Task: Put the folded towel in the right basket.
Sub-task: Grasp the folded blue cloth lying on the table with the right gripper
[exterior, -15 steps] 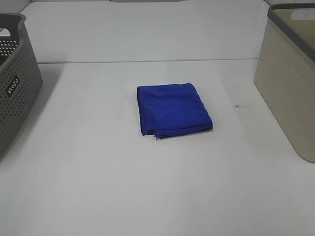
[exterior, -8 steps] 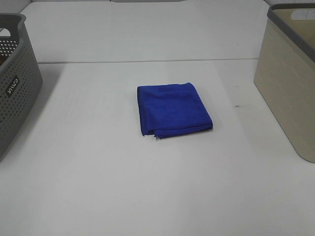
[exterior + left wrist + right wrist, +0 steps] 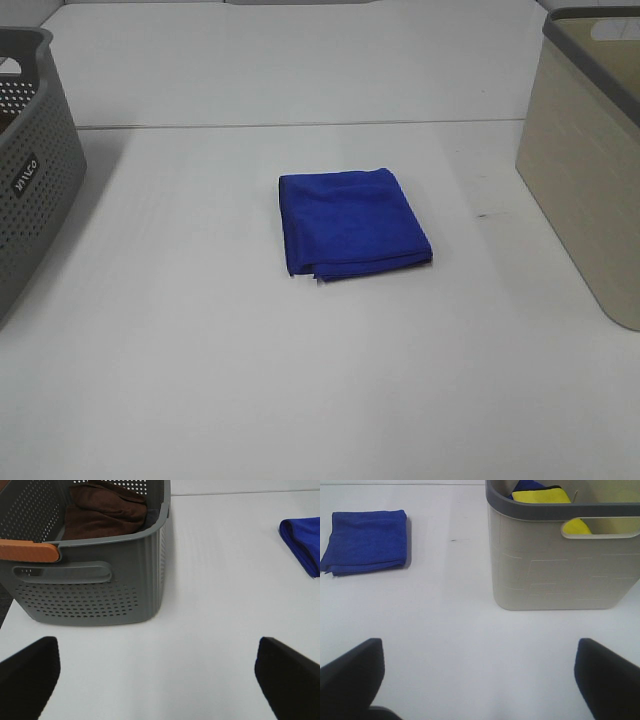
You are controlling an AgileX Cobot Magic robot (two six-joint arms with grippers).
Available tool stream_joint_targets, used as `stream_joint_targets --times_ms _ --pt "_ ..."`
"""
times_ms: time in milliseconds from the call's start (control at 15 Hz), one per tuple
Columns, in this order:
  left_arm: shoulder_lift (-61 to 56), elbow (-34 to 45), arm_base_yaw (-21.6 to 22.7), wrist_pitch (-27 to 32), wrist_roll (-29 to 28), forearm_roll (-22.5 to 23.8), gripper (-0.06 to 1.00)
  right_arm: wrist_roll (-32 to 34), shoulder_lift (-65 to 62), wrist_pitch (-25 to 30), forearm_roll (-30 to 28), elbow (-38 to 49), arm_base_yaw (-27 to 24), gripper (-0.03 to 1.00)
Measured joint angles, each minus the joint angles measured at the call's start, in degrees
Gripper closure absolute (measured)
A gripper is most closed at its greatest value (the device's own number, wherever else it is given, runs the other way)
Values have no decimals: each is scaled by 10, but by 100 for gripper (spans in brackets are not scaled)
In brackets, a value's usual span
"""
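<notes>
While neither arm shows in the high view, the folded blue towel (image 3: 352, 222) lies flat at the middle of the white table (image 3: 250, 400), well apart from the beige right basket (image 3: 585, 170) at one edge and the grey perforated basket (image 3: 30, 190) at the other. It looks soft, light and limp (a loose lip of layers shows along its near edge). It would likely sag, and could unfold, if pinched by one corner. A hold across the stacked layers at a folded edge seems the safer choice.

Left wrist view: the left gripper (image 3: 159, 680) hangs over bare table near the grey basket, its jaws spread wide with nothing between them. A brown cloth (image 3: 105, 512) sits in that basket, and only a corner of the towel shows.

Right wrist view: the right gripper (image 3: 479, 680) is likewise spread wide and empty, facing the gap between the towel and the right basket, which holds a yellow cloth (image 3: 542, 495). With both in its sight, this arm looks best placed for the pick.
</notes>
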Motion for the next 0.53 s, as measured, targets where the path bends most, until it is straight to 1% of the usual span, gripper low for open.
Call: stream_joint_targets --times_ms 533 --pt "0 0 0 0 0 0 -4 0 0 0 0 0 0 -2"
